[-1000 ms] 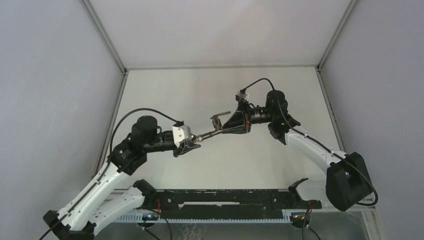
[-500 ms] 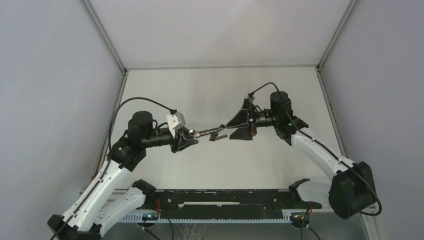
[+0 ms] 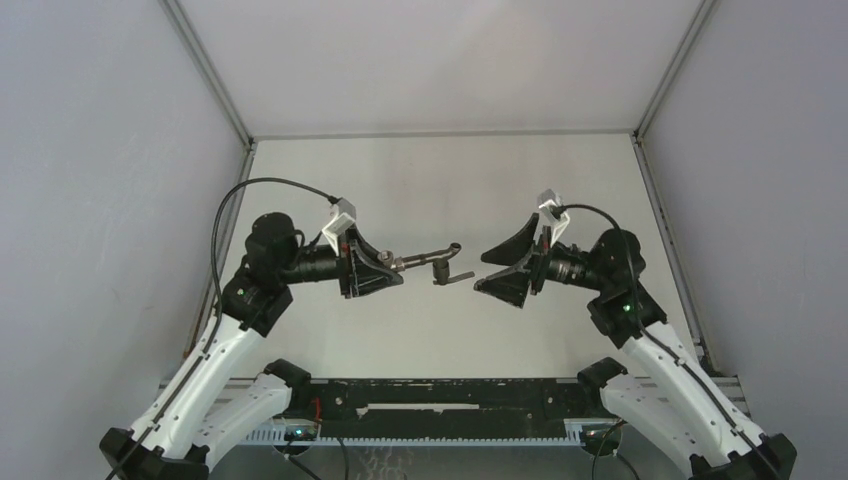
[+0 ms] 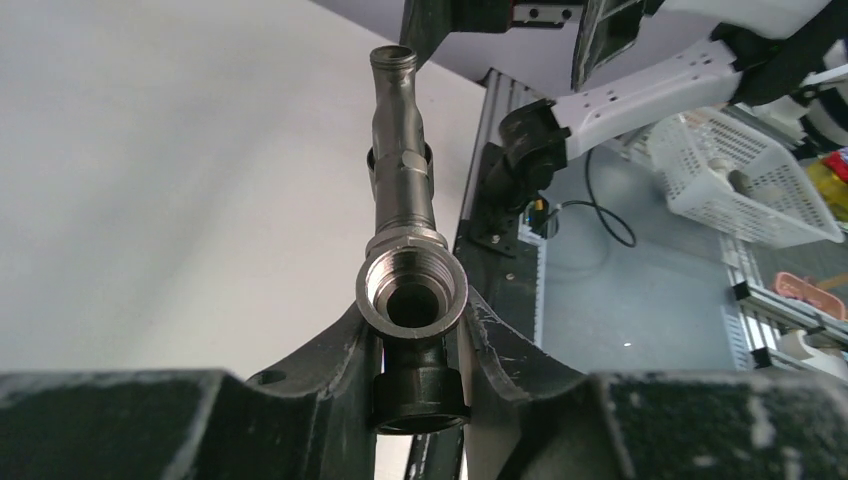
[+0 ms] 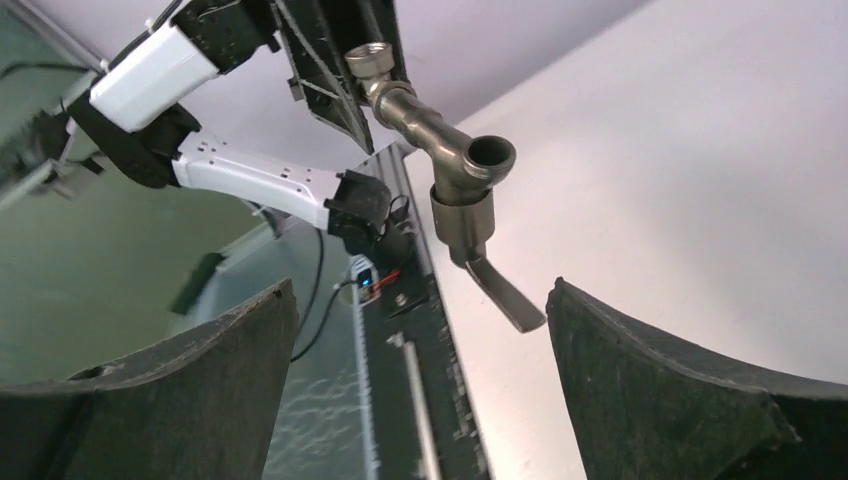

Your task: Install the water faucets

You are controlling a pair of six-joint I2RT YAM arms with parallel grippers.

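Observation:
The water faucets appear joined into one slim grey metal tap (image 3: 432,262), held level in the air above the middle of the table. My left gripper (image 3: 396,268) is shut on its threaded end. In the left wrist view the threaded ring (image 4: 412,290) sits between the fingers (image 4: 335,350) and the stem (image 4: 400,150) points away. My right gripper (image 3: 481,272) stands wide open just right of the tap, not touching it. In the right wrist view the tap's body (image 5: 455,165) and thin lever handle (image 5: 505,295) hang ahead of the spread fingers (image 5: 200,390).
The white table (image 3: 440,180) lies under both arms, walled by grey panels at left, right and back. A black rail (image 3: 450,400) runs along the near edge between the arm bases. A white basket (image 4: 745,180) stands off the table.
My right gripper let go of the tap, opened wide and drew back to the right. The left arm kept hold and turned the tap slightly, raising it a little.

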